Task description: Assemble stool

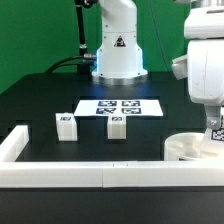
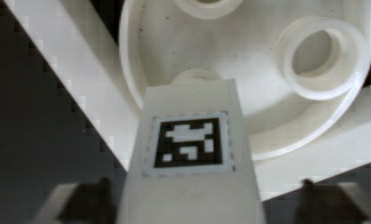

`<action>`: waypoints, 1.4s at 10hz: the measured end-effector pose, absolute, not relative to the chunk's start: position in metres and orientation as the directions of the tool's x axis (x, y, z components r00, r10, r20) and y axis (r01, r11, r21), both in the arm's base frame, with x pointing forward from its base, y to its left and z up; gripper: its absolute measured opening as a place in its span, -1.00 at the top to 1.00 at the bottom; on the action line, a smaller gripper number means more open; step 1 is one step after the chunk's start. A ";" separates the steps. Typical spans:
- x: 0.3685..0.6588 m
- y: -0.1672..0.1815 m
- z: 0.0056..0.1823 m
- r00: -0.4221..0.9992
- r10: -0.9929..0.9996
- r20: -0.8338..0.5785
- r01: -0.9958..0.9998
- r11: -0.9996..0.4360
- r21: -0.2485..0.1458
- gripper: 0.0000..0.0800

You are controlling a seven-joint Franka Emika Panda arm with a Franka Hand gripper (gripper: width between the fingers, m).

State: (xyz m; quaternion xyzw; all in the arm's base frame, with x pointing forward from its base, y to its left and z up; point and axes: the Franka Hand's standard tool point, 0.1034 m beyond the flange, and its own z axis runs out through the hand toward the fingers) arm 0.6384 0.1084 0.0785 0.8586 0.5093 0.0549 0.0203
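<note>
Leg (image 2: 185, 110) between open jaws over seat (image 2: 226, 55); black table (image 1: 40, 100), green wall (image 1: 35, 30).

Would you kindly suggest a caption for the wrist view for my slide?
The gripper's open jaws surround a tagged stool leg, its tip at the round white seat.

Arm (image 1: 118, 45): base upright at back, wrist low at the exterior view's right
Gripper (image 2: 191, 200): points down
Jaws: apart; grip unclear
</note>
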 end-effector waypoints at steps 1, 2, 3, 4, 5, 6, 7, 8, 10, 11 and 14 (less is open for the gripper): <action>0.638 0.108 0.078 0.475 0.877 0.074 0.872 -0.480 0.091 0.17; 0.638 0.108 0.078 0.475 0.877 0.074 0.872 -0.480 0.091 0.16; 0.638 0.108 0.079 0.485 0.871 0.075 0.867 -0.491 0.090 0.16; 0.639 0.106 0.079 0.502 0.861 0.078 0.857 -0.508 0.090 0.16; 0.640 0.101 0.079 0.533 0.842 0.082 0.838 -0.539 0.088 0.16; 0.640 0.099 0.079 0.646 0.757 0.098 0.755 -0.652 0.069 0.16; 0.641 0.098 0.078 0.741 0.662 0.108 0.661 -0.749 0.050 0.16; 0.641 0.098 0.077 0.856 0.504 0.119 0.505 -0.863 0.018 0.16; 0.634 0.106 0.076 0.991 0.109 0.071 0.114 -0.990 -0.079 0.16; 0.634 0.112 0.075 0.997 -0.019 0.072 -0.012 -0.995 -0.097 0.15; 0.635 0.112 0.075 0.983 -0.172 0.070 -0.164 -0.980 -0.108 0.15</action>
